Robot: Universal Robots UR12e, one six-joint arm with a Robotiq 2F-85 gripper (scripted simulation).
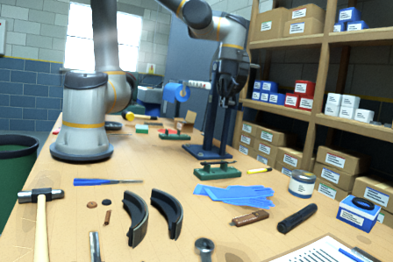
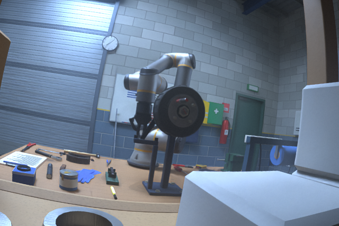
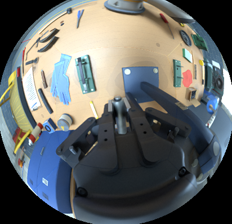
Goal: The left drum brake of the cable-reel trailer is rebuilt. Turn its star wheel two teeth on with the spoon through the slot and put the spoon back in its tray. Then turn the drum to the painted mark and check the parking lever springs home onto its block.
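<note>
In the middle of the bench the dark brake drum [image 2: 178, 111] sits on a blue stand [image 1: 213, 116] with a flat base [image 3: 140, 76]. A red painted mark [image 2: 181, 99] shows near the top of the drum's face. A grey metal lever [image 3: 120, 115] on the back of the stand is clamped in my gripper [image 3: 121, 110], which hangs behind the drum [image 1: 226, 92]. The green spoon tray [image 1: 217, 170] lies on the bench in front of the stand, with the dark spoon [image 3: 82, 70] lying in it.
Wooden shelves [image 1: 324, 77] with boxes stand close to the right of the stand. Blue gloves [image 1: 239, 194], a tin [image 1: 301, 183], a yellow marker [image 1: 259, 170], two brake shoes [image 1: 151, 213], a hammer [image 1: 40, 213] and a second green tray [image 3: 176, 73] lie around.
</note>
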